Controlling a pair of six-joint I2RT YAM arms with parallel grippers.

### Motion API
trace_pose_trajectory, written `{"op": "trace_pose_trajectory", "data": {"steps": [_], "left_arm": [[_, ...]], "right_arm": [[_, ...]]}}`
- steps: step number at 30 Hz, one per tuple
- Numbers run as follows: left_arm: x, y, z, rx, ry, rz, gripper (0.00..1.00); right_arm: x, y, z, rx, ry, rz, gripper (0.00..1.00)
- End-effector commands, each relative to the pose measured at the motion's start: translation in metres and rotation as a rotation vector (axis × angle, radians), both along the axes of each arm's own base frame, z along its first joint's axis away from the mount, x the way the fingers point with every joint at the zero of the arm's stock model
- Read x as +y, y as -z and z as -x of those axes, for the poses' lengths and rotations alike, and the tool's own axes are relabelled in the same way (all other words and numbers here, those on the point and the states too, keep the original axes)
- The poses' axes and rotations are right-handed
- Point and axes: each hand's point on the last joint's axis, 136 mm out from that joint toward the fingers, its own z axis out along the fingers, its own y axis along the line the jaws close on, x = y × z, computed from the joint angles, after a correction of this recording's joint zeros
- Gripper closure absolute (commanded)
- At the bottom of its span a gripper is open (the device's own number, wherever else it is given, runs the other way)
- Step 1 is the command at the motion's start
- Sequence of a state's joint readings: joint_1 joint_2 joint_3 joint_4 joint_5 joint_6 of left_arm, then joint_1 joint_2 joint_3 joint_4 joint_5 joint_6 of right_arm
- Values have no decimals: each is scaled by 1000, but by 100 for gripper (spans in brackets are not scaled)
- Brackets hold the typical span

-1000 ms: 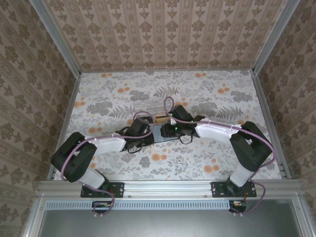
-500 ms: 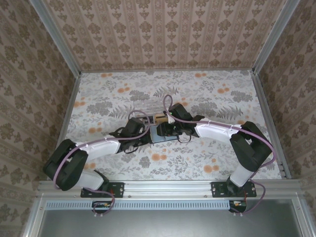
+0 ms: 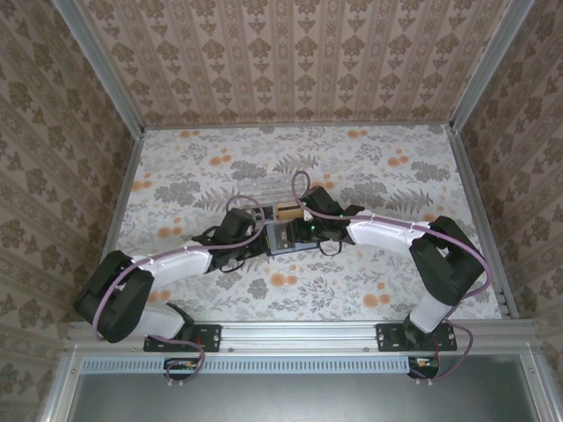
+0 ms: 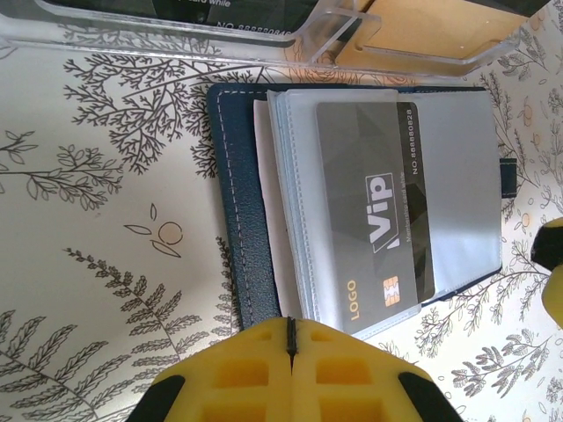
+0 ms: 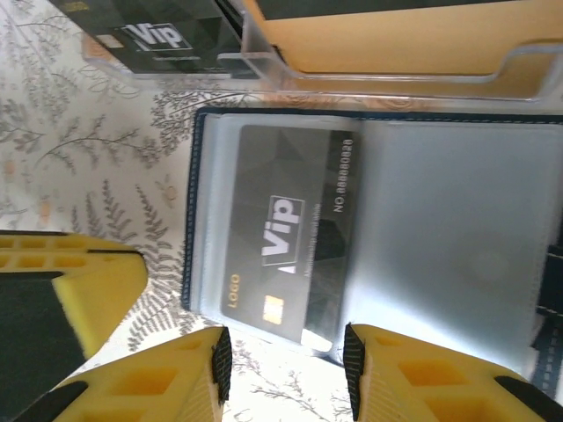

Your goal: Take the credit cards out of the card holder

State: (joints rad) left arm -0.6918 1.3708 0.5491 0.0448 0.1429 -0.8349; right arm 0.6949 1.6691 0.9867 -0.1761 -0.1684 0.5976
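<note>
Top view: the dark navy folding card holder [image 3: 286,237] lies open in the middle of the floral tabletop [image 3: 396,167], just near of the clear plastic box [image 3: 261,195], with both arms meeting over it.

Left wrist: the left end effector [image 4: 290,338] is clenched on nothing at the holder's stitched edge. It would do best pinning that leathery cover flat. A glossy dark grey credit card [image 4: 374,211] sits in a slippery clear sleeve.

Right wrist: the right end effector [image 5: 281,360] is released, its yellow moulded pads [image 5: 387,378] flanking a corner of the card. It should pinch the card alone, not the sleeve, and draw it straight out. An orange-tan card [image 5: 396,40] rests in the box.
</note>
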Motion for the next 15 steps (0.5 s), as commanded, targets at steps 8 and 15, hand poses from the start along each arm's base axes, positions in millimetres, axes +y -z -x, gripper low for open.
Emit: {"op": "trace_pose_trajectory", "data": {"steps": [8,15], "left_arm": [[-18,-6,-9,-28,58,42,100],[-26,-15,-18,-51,79,42,100]], "right_arm": [[7,15,-6,54,1,-72,65],[6,25,-15,92,32,-120,69]]}}
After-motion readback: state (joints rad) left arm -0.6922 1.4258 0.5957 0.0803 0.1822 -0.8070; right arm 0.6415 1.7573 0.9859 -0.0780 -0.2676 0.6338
